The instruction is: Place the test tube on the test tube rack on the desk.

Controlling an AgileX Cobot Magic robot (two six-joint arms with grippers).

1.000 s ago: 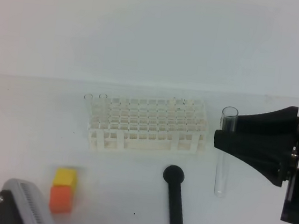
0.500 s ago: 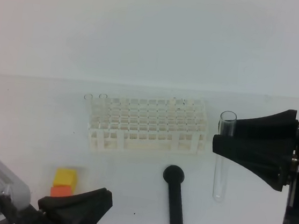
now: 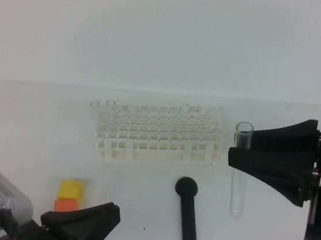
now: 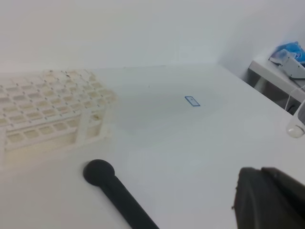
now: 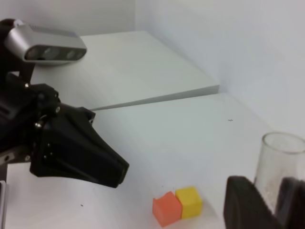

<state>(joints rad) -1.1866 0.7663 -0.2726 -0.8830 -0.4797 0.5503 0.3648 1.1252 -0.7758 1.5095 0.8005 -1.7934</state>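
Note:
The test tube (image 3: 239, 174) is a clear glass tube that hangs upright, open end up. My right gripper (image 3: 236, 150) is shut on its upper part and holds it just right of the test tube rack (image 3: 159, 132), its round bottom close above the desk (image 3: 33, 117). The right wrist view shows the tube's rim (image 5: 279, 162) between the black fingers (image 5: 245, 205). The white lattice rack also shows in the left wrist view (image 4: 43, 114). My left gripper (image 3: 109, 214) sits low at the front left, jaws together and empty, pointing right; it also shows in the right wrist view (image 5: 116, 172).
A black round-headed stick (image 3: 187, 213) lies in front of the rack, left of the tube, and also shows in the left wrist view (image 4: 116, 186). A yellow block (image 3: 70, 190) and an orange block (image 3: 65, 205) sit touching beside the left gripper. Two clear tubes stand in the rack's back left corner (image 3: 103, 106).
My left arm has moved further into view from the bottom left and now covers part of the orange block. My right gripper with the tube has barely shifted.

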